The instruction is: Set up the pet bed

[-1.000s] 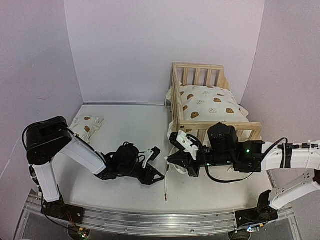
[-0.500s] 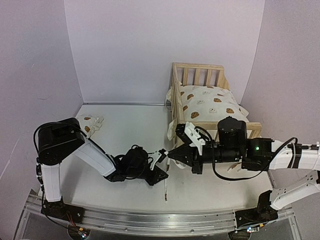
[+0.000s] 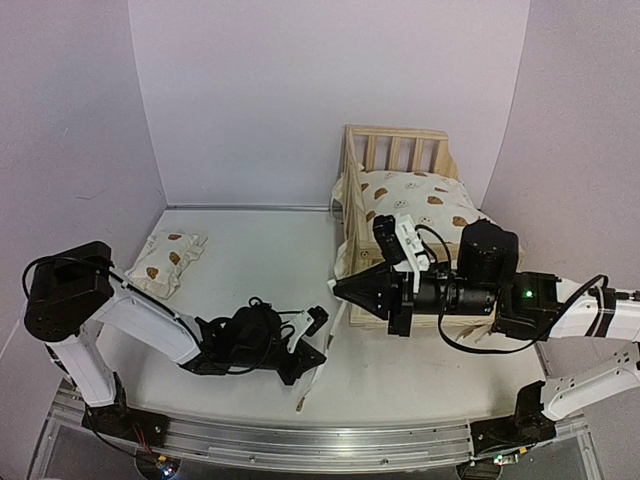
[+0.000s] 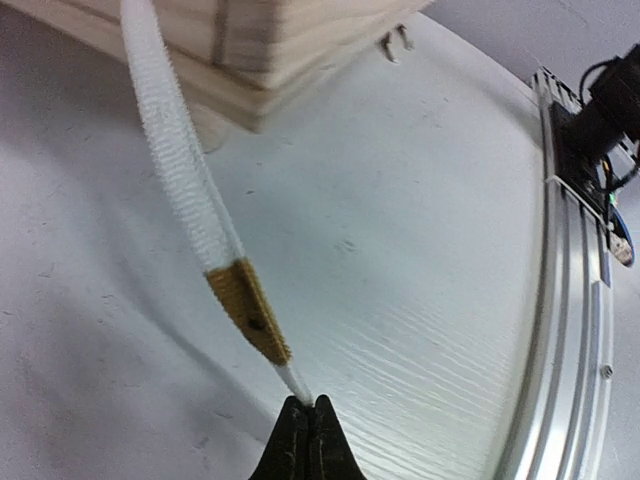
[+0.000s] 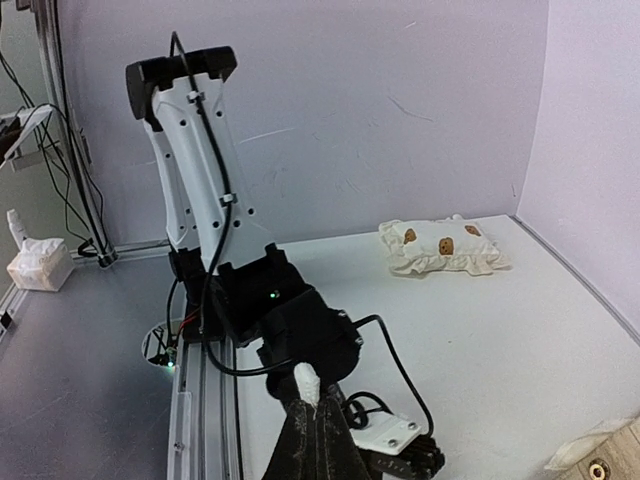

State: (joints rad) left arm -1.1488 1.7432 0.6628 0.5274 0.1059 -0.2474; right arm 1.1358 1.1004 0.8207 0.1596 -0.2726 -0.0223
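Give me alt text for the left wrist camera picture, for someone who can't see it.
The left gripper is shut on a white fabric tie, which stretches up and left past a corner of the pine bed frame. Beneath is the white table, with a metal rail at the right.

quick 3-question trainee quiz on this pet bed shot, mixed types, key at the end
1. True or false: the small pillow lies inside the frame.
2. The left pincer is shut on: A) the tie, B) a frame rail, C) the pillow.
3. Fill in: the cushion lies ___ the frame.

Key: 1 false; 2 A; 3 inside.
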